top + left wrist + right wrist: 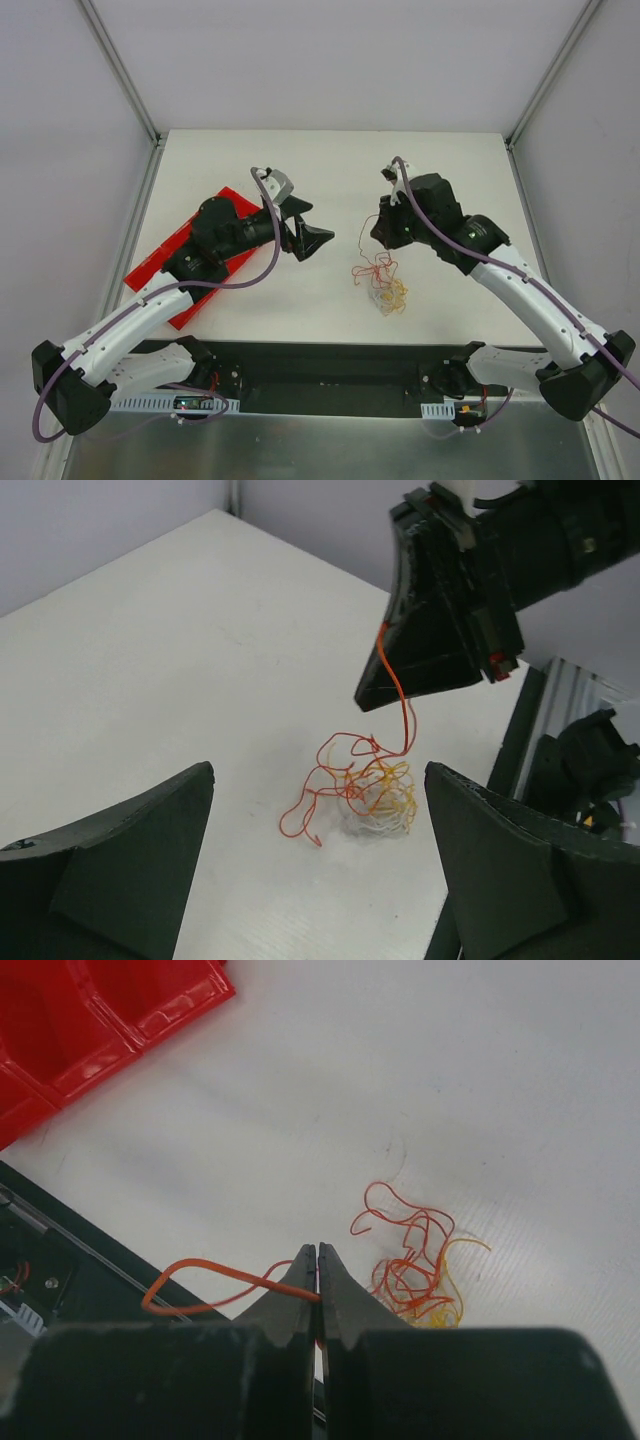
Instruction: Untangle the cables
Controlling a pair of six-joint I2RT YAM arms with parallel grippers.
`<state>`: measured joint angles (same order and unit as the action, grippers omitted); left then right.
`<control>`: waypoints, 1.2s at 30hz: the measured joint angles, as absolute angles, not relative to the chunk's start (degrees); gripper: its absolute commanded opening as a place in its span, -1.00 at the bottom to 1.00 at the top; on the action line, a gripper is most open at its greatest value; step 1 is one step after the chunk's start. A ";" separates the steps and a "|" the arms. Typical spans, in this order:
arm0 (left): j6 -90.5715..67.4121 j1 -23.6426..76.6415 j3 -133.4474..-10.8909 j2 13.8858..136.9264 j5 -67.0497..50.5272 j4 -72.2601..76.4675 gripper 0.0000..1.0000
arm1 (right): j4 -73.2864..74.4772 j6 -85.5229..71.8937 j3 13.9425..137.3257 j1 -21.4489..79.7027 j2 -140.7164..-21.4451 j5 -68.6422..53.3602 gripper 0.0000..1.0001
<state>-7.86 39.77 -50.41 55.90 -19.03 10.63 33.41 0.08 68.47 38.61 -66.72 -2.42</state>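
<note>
- Top external view: The cables [385, 288] lie as a small curly clump on the matte white worktop [330, 170], toward its near edge and nearer my right arm than my left.
- My left end effector [312, 232] stands open and empty, to the left of the clump and apart from it. A glossy red tray [165, 255] lies at the far left, under that arm.
- My right end effector [380, 235] hangs just beyond the far side of the clump.
- Left wrist view: My left fingers are spread wide, with only bare worktop and the clump between them.
- An orange strand [397, 685] rises from the clump to the right end effector. It is curved, not taut.
- The clump shows loose red-orange loops on one side and tighter yellow and whitish coils on the other.
- Right wrist view: My right jaws are pressed together on the orange strand, pinching it a little way back from the tip. The part leading down to the clump loops out to the left.
- The wires look very thin, smooth and springy.
- Hazard: The loops interlock and nothing anchors the clump. Pulling the strand would likely drag the whole clump along instead of freeing one wire.
- Hazard: A pinch on smooth, thin wire may slip under tension.
- Hazard: A sharp pull may tighten the yellow coils into a knot.
</note>
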 measured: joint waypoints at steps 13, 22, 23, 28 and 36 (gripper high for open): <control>-12.25 39.77 -52.05 64.99 -32.27 13.45 0.77 | 32.45 -1.15 70.43 39.92 -67.29 -11.42 -0.99; -16.62 39.81 -52.45 68.42 -36.27 14.33 -0.14 | 31.14 -1.54 68.64 41.69 -67.42 -12.91 -0.97; -16.78 39.83 -52.66 68.62 -36.36 14.15 -0.50 | 30.63 -1.61 68.49 42.17 -67.42 -12.91 -0.96; -14.57 39.99 -55.33 69.69 -36.23 12.34 -1.00 | 26.06 -3.90 65.54 44.16 -67.07 -11.20 -0.85; -13.13 40.82 -54.26 60.75 -38.44 14.00 -1.00 | 13.89 -18.33 51.35 44.69 -65.36 9.69 -0.29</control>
